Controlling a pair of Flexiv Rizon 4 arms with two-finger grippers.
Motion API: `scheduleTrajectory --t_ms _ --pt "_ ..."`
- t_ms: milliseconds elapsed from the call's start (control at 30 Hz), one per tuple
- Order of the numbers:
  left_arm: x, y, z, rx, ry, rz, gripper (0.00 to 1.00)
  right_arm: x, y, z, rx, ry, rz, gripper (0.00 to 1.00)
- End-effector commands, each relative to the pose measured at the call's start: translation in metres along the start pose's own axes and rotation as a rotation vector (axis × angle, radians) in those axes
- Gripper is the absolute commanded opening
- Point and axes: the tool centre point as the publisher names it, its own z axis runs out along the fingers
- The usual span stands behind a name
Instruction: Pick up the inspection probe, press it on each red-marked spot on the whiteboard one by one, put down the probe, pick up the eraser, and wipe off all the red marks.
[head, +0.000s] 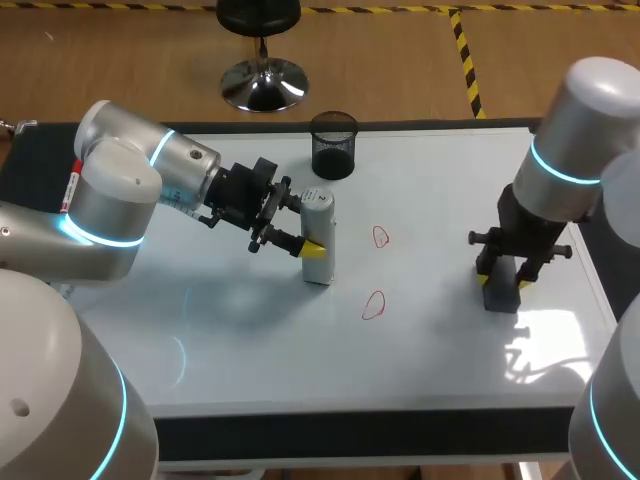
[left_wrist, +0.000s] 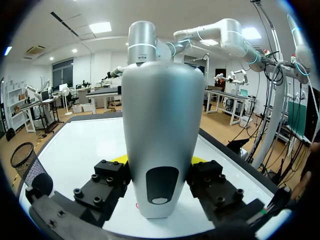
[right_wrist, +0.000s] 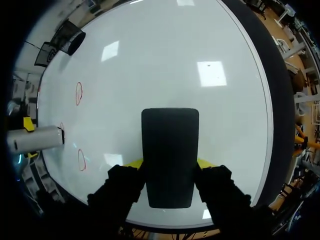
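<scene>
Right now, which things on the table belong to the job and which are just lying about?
Job: probe in left gripper; eraser in right gripper; red marks; whiteboard.
Lying about: black mesh cup.

1. Bright, even overhead light falls across the whiteboard (head: 440, 350).
2. Broken white glare (head: 540, 345) lies at the whiteboard's near right corner. In the right wrist view, rectangular lamp reflections (right_wrist: 212, 74) sit on the whiteboard ahead of the eraser (right_wrist: 170, 155).
3. A soft, diffuse shadow (head: 225, 300) spreads on the whiteboard beneath the left arm (head: 110, 200).
4. A faint cyan arc (head: 180, 358) is reflected near the whiteboard's near left corner.
5. The inspection probe (left_wrist: 160, 130) has a smooth, pale sheen on its grey shell.
</scene>
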Motion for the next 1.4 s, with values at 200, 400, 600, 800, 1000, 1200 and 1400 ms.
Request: scheduleTrajectory --t_ms 200,400,600,800,1000,1200,1400 --pt "0.0 0.012 0.005 0.002 0.002 0.0 0.0 -0.004 -0.005 -0.005 -0.009 0.007 -0.001 0.0" --pt "0.0 0.012 0.005 0.002 0.002 0.0 0.0 -0.004 -0.005 -0.005 -0.009 0.007 -0.001 0.0" --pt "0.0 0.012 0.005 0.002 0.002 0.0 0.0 -0.004 -0.005 -0.005 -0.009 0.007 -0.001 0.0" --pt "0.0 0.012 0.005 0.002 0.002 0.0 0.0 -0.004 -0.005 -0.005 -0.009 0.007 -0.001 0.0" --pt "0.003 0.009 0.005 0.001 0.009 -0.011 0.0 -0.004 -0.005 -0.005 -0.009 0.007 -0.001 0.0" --pt "0.015 -0.004 0.001 0.025 0.025 -0.009 0.0 -0.004 -0.005 -0.005 -0.009 0.007 -0.001 0.0" --pt "0.018 -0.018 -0.006 0.042 0.019 0.008 0.0 -0.004 -0.005 -0.005 -0.009 0.007 -0.001 0.0"
